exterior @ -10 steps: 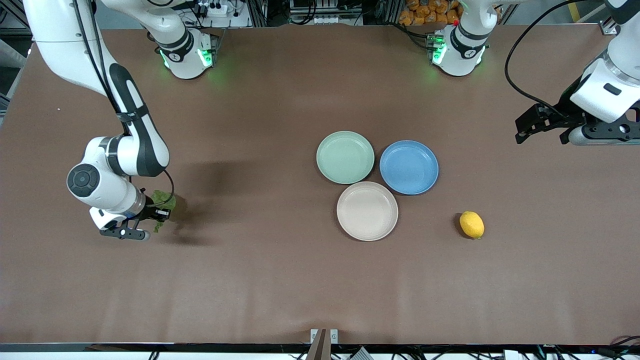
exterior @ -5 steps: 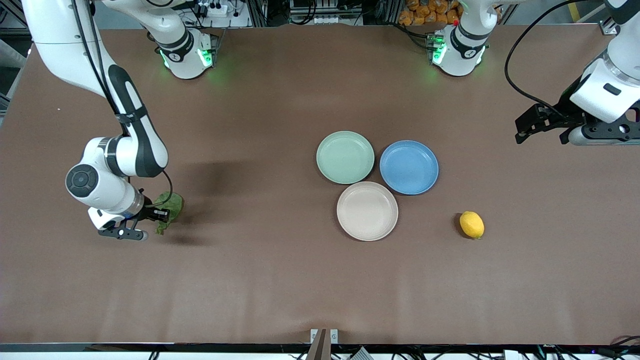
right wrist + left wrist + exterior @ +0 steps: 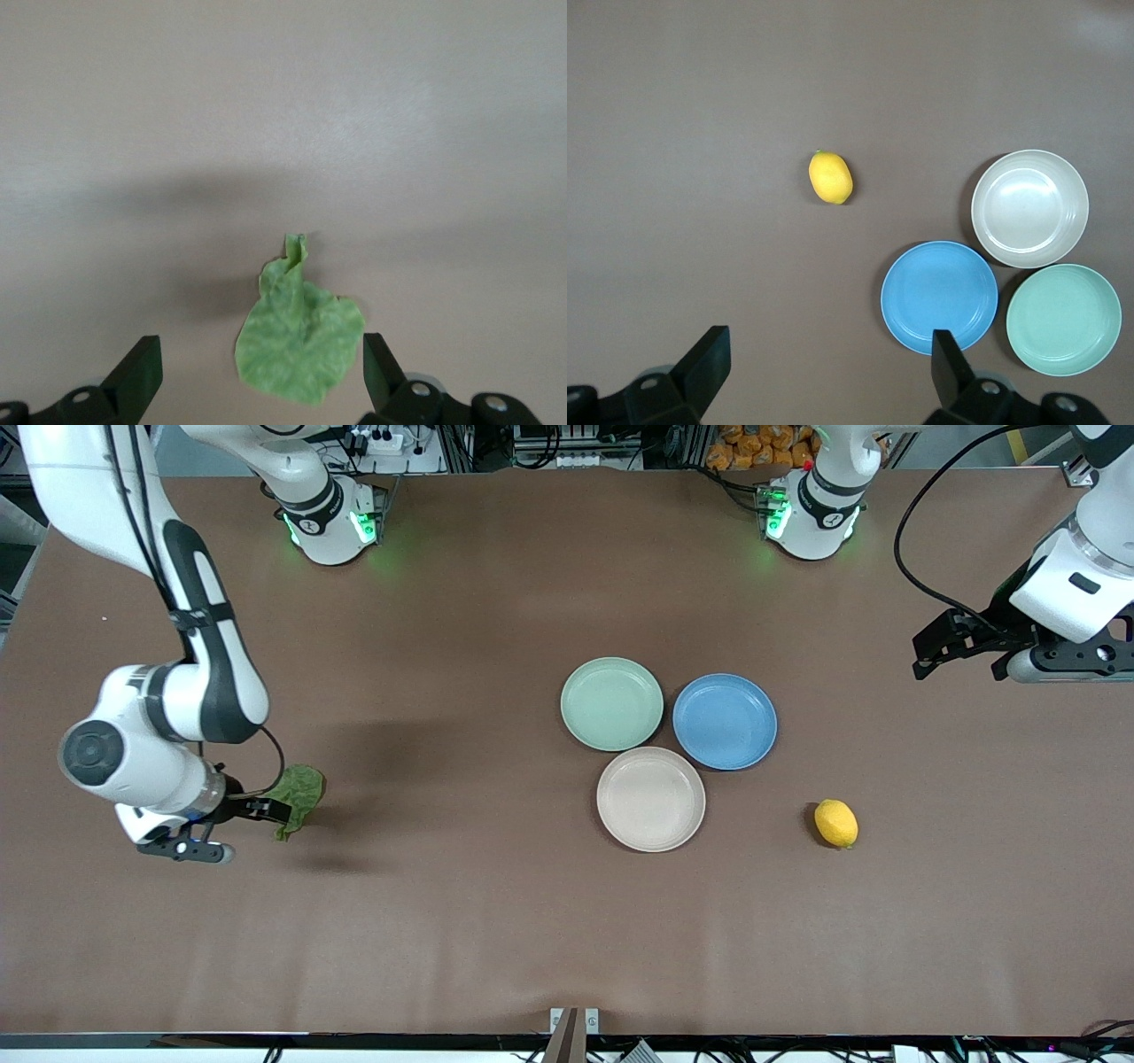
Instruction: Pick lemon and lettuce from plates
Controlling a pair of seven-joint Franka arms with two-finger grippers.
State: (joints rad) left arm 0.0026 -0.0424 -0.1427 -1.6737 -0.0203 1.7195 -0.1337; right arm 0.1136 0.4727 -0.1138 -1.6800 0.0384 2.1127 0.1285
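Note:
The lettuce [image 3: 298, 796] lies flat on the brown table toward the right arm's end, off the plates; it also shows in the right wrist view [image 3: 299, 341]. My right gripper [image 3: 264, 809] is open and empty, over the lettuce's edge, fingers spread wider than the leaf [image 3: 259, 363]. The lemon [image 3: 835, 823] lies on the table toward the left arm's end, nearer the front camera than the plates, also in the left wrist view [image 3: 830, 177]. The mint green plate [image 3: 611, 703] and beige plate [image 3: 650, 798] are empty. My left gripper [image 3: 926, 657] waits open, high [image 3: 828, 354].
An empty blue plate [image 3: 724, 721] sits beside the mint and beige plates at mid-table; all three show in the left wrist view, blue [image 3: 939, 297], beige [image 3: 1029, 208], mint [image 3: 1063, 319]. Arm bases stand along the table's edge farthest from the front camera.
My right gripper has drawn back from the lettuce toward the right arm's end of the table, uncovering the leaf, which stays on the table. The left arm has not moved.

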